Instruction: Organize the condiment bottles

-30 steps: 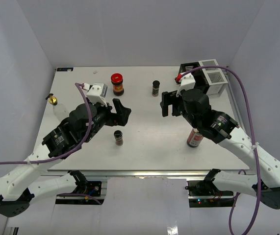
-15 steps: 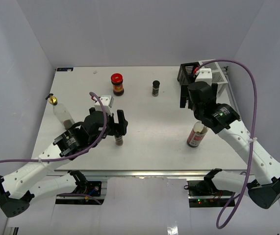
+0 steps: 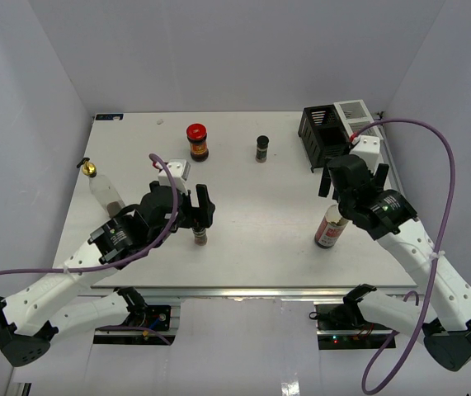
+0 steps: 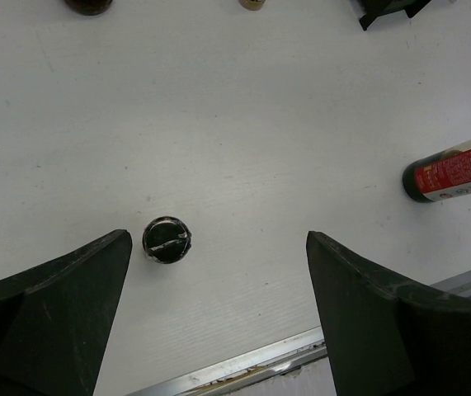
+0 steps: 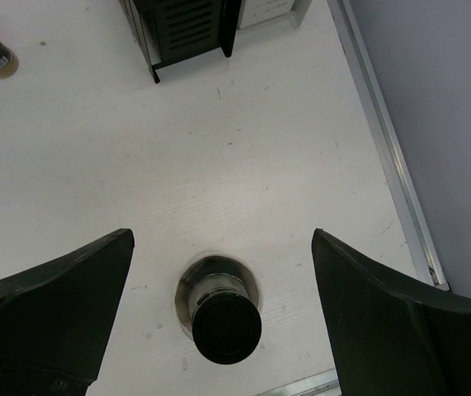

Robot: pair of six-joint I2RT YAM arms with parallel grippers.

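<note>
The near black-capped spice shaker [image 3: 199, 237] stands just below my open left gripper [image 3: 198, 208]. In the left wrist view its cap [image 4: 167, 240] lies between the spread fingers, close to the left one, with the gripper [image 4: 217, 247] above it. The red-labelled bottle [image 3: 331, 227] stands upright under my open right gripper [image 3: 352, 183]. In the right wrist view its black cap [image 5: 227, 328] is centred below the open gripper [image 5: 223, 239]. The dark jar with the red lid [image 3: 197, 142], the second shaker [image 3: 261, 148] and the clear gold-topped bottle [image 3: 103, 188] stand apart.
A black and white wire rack [image 3: 334, 130] stands at the back right corner; it also shows in the right wrist view [image 5: 190, 29]. The table's metal right edge [image 5: 383, 148] runs close to the red-labelled bottle. The front edge [image 4: 243, 363] is near the left gripper.
My right gripper has swung from the table's middle towards the rack and now hangs over the red-labelled bottle. My left gripper has come forward and down over the near shaker.
</note>
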